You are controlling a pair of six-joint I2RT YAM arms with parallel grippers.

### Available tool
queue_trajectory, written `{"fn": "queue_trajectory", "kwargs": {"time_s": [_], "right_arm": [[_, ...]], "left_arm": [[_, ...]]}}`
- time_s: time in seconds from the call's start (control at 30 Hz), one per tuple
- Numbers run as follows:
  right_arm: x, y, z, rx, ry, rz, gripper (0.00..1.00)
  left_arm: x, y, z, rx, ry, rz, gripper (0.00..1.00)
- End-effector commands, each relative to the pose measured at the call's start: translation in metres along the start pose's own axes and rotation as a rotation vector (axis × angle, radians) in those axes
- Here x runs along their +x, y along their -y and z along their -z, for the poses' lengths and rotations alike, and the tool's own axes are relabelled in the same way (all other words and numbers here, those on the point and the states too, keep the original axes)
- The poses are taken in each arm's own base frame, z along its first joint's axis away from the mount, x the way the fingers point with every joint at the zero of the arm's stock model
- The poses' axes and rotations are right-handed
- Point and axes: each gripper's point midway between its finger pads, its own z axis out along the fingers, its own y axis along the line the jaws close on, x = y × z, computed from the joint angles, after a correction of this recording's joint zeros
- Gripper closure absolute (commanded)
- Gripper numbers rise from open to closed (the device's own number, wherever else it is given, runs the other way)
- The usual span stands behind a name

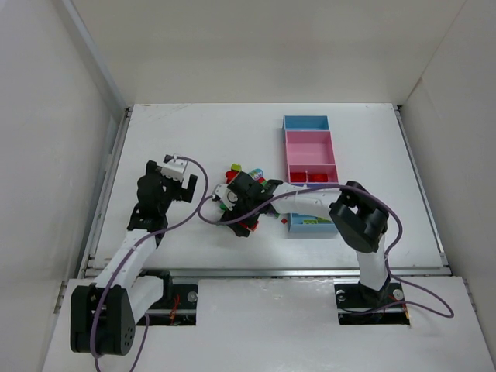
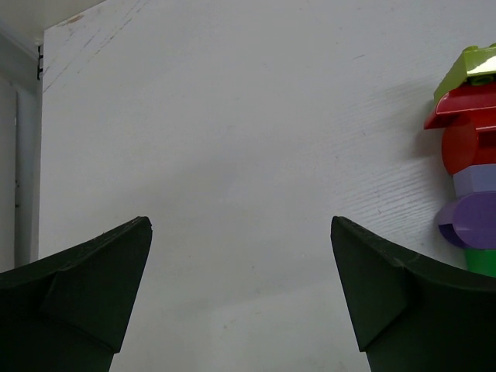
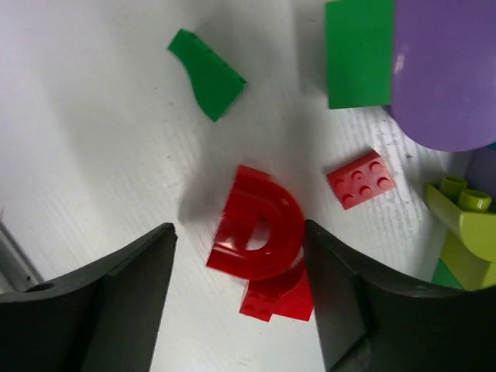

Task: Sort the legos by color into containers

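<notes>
The legos (image 1: 246, 172) lie in a loose pile at mid-table. My right gripper (image 1: 249, 203) hovers over them, open. In the right wrist view a clear red D-shaped piece (image 3: 260, 232) lies between the fingers of the right gripper (image 3: 239, 229), close against the right finger (image 3: 341, 294), with a gap to the left one. A flat red brick (image 3: 271, 298) lies under it. My left gripper (image 1: 164, 186) is wide open over bare table (image 2: 240, 221). The containers (image 1: 308, 147) run as a strip at the right. One pink bin (image 1: 308, 177) holds red pieces.
Around the red piece lie a small red brick (image 3: 361, 180), a green wedge (image 3: 207, 74), a green plate (image 3: 358, 53), a purple round piece (image 3: 446, 74) and a yellow-green brick (image 3: 465, 221). My right arm (image 1: 310, 203) crosses the strip. White walls enclose the table.
</notes>
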Motion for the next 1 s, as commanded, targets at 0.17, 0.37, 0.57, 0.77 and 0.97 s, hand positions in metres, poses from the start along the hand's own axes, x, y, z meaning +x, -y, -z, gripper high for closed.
{"fn": "queue_trajectory", "kwargs": {"time_s": [0.17,0.37,0.57,0.77,0.97], "right_arm": [[0.007,0.029,-0.002,0.212,0.006,-0.121,0.49],[-0.002,0.028,0.005,0.216,0.051,-0.125,0.81],[-0.054,0.027,0.061,0.234,0.250,-0.133,0.91],[-0.061,0.098,0.127,0.367,0.394,-0.390,1.00],[-0.009,0.164,0.167,0.605,0.360,-0.602,1.00]], "left_arm": [[-0.017,0.004,0.003,-0.007,0.075,-0.023,0.00],[-0.018,0.006,0.003,-0.008,0.074,-0.025,0.00],[-0.017,0.003,0.003,-0.026,0.069,-0.012,0.00],[-0.022,-0.001,-0.001,-0.052,0.072,0.055,0.00],[-0.024,0.003,-0.004,-0.032,0.087,0.123,0.00]]}}
